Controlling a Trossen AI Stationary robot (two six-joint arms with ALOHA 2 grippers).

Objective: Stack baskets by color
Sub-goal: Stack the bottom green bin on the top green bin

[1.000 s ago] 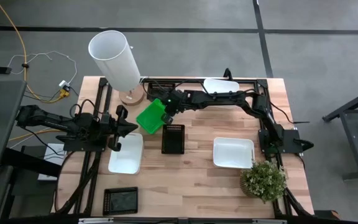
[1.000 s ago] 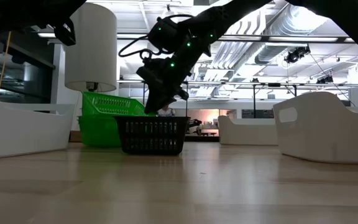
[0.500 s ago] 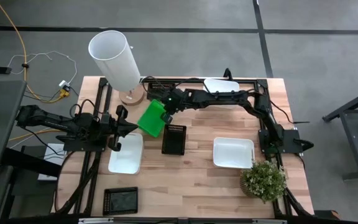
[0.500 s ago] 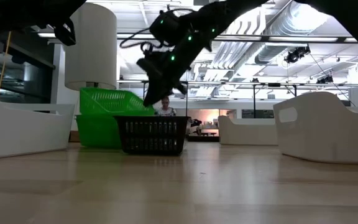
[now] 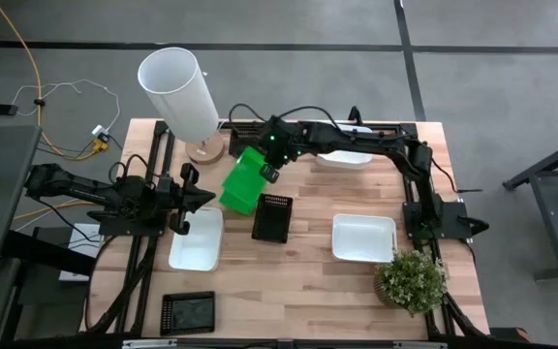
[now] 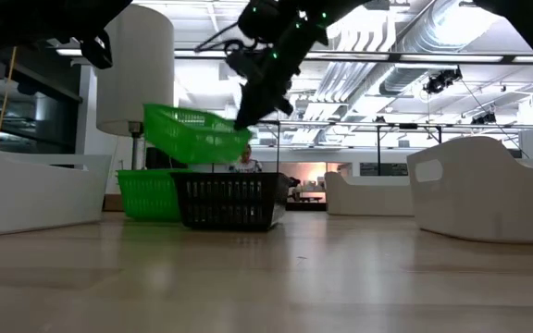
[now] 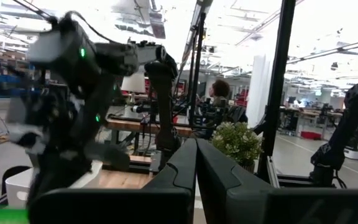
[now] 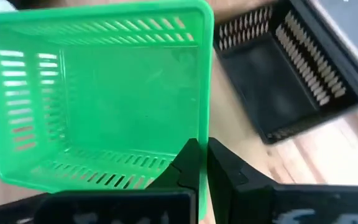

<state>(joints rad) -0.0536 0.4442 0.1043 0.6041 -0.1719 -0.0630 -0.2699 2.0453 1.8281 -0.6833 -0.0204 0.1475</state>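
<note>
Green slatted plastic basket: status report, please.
Right hand shut on green slatted plastic basket, lifted, tilted. Second green basket below. Left hand shut, waiting. Black slatted basket close.

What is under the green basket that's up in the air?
Under the lifted green basket, which the right tool holds by its rim, sits another green basket on the table. The black basket hides part of it.

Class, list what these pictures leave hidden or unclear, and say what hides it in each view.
- Second green basket: low view, partly behind the black basket; high view, under the lifted green basket.
- Rear white basket: high view, mostly covered by the right arm.
- Right hand: left wrist view, blurred.
</note>
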